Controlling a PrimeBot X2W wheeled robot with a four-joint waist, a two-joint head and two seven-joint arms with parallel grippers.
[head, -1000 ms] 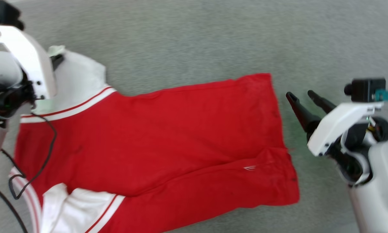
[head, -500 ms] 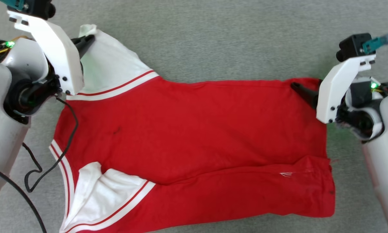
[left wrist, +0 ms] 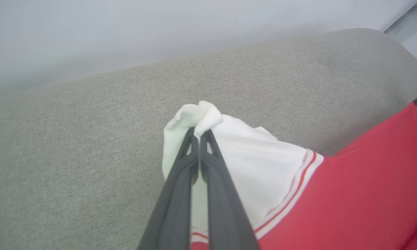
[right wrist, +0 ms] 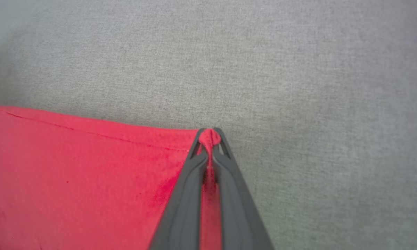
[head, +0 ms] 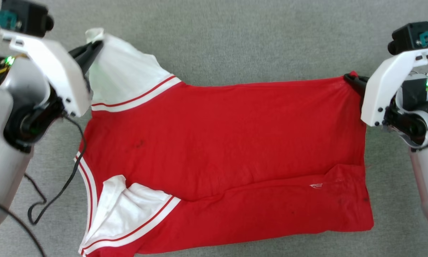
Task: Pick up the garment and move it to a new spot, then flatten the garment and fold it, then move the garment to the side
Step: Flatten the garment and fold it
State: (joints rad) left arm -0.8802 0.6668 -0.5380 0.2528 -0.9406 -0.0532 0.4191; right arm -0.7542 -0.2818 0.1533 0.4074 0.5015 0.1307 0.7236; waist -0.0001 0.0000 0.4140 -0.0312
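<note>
Garment (head: 217, 142) was lying spread out sideways on the grey fabric surface (head: 256, 39), sleeves toward the robot's left and hem toward its right, with a long fold running along the near side. Left gripper (head: 92, 48) was pinched tight on the tip of the far white sleeve (head: 125, 75), and in the left wrist view a wad of white cloth poked out past its tips. Right gripper (head: 350, 77) was clamped on the far hem corner, with red cloth bunched between its fingers (right wrist: 186, 208). Only marking I could spot was a tiny white logo (head: 316, 185) near the hem. It was too small to read, maybe just an emblem with no lettering. Black cable (head: 73, 167) drooped from the left arm beside the shirt.
</note>
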